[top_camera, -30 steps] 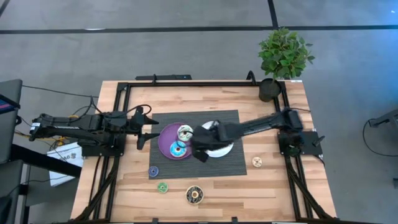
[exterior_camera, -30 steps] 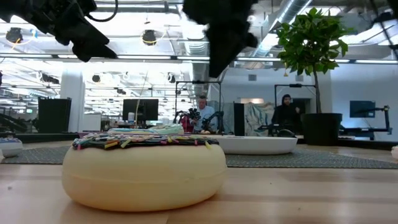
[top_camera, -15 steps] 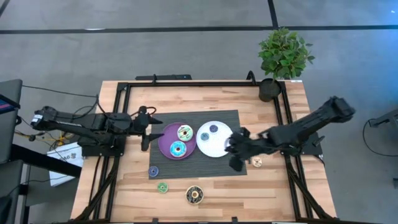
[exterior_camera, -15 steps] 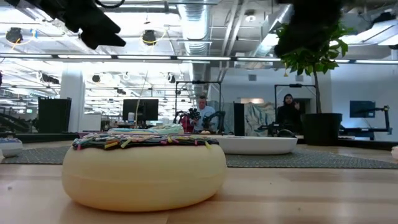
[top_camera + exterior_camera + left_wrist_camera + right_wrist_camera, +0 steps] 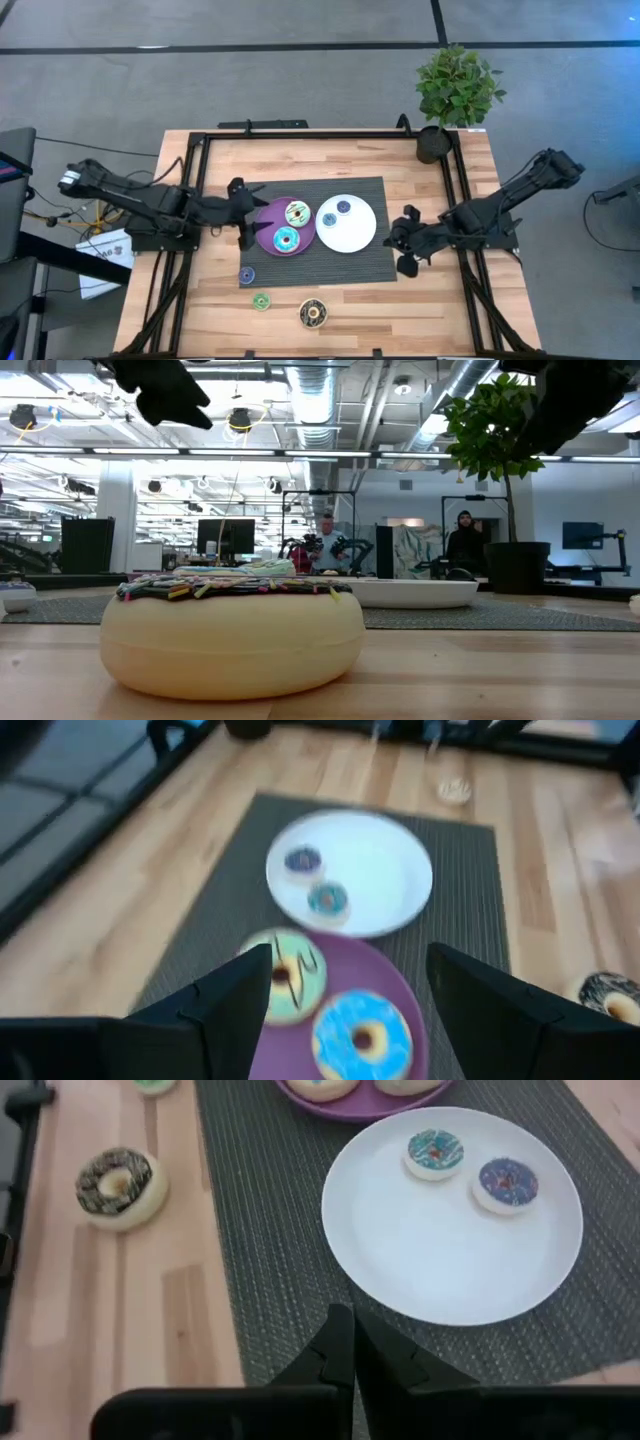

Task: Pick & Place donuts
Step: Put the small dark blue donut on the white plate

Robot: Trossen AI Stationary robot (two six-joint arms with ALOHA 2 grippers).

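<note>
Donuts [image 5: 435,1153] on white plate [image 5: 420,1260], right wrist view only

Round white plate [image 5: 440,1250] carrying a small teal-iced donut with coloured flecks [image 5: 434,1153] and a small purple-blue-iced donut [image 5: 507,1184], on a dark grey ribbed woven mat [image 5: 260,1250] over pale striped wood table planks [image 5: 110,1310]. Round purple plate [image 5: 266,228] bearing a cyan-iced donut [image 5: 286,239] and a cream-and-green donut streaked dark [image 5: 297,213]. Cream donut topped with dark brown icing and multicoloured sprinkles [image 5: 232,630].

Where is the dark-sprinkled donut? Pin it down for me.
In the high view the dark-sprinkled donut sits on bare wood near the table's front edge, off the grey mat, just right of the small green donut.
</note>
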